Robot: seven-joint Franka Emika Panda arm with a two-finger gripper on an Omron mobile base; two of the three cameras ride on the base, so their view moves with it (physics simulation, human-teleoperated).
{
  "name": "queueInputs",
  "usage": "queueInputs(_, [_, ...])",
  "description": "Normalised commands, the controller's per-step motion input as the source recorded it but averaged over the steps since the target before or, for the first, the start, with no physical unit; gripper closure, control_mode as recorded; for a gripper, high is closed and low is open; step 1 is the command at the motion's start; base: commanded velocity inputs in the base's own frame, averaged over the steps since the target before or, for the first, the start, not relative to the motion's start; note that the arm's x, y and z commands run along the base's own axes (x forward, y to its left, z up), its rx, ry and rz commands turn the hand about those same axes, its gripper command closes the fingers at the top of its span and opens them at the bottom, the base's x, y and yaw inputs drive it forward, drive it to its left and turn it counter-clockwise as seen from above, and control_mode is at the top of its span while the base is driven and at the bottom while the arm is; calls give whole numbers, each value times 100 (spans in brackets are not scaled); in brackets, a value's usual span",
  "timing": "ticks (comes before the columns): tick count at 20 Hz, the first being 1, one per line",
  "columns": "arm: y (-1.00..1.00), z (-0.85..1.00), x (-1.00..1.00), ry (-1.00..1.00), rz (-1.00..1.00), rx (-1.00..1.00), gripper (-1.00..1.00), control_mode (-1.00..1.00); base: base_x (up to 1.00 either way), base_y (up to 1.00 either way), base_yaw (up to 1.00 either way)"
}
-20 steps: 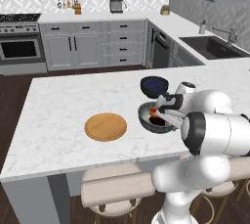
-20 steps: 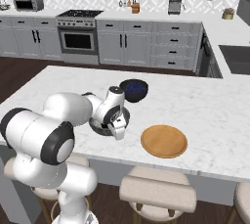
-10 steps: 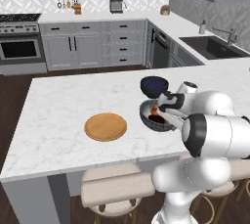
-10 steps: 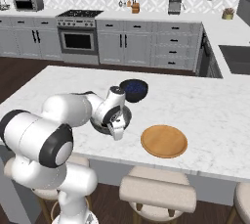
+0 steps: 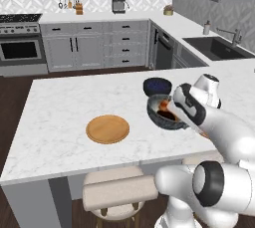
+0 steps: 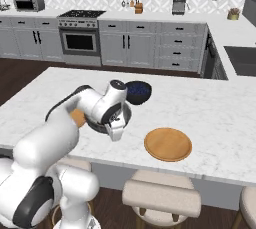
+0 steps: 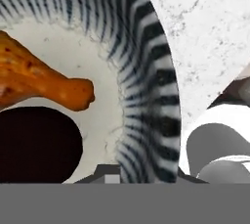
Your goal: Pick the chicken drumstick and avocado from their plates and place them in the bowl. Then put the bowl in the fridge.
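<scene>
a: where are the foods right now?

b: both sit inside the grey bowl (image 5: 167,112) above the white marble island (image 5: 69,102). in the hand view the chicken drumstick (image 7: 34,78) lies across the pale inside of the bowl, its bone end pointing toward the striped wall, and the dark avocado (image 7: 36,145) rests just below it, close beside it.

a: and the gripper?

b: the gripper (image 6: 116,132) is at the bowl's near rim, on the side closest to the robot. its jaws are drawn in narrow and seem to pinch the bowl's thick rim, though the fingertips themselves are mostly hidden in the hand view. the bowl appears tilted and lifted off the counter.

a: what else is on the island?

b: a small dark navy bowl (image 5: 155,85) sits just behind the grey one, nearly touching it. one round wooden plate (image 5: 107,129) lies bare, well apart to the left in the left base view. a sliver of a second plate (image 6: 77,118) peeks out behind the arm in the right base view.
</scene>
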Motion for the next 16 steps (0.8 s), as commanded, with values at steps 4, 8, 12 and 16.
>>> queueInputs(4, [62,93,-77,-2,-2,-11,100,-100,0,0,0])
queueInputs(8, [83,60,-67,0,-17,-18,100,-100,0,0,0])
queueInputs(12, [27,39,-81,0,-21,-13,100,-100,0,0,0])
queueInputs(16, [3,11,-79,0,-30,-13,100,-100,0,0,0])
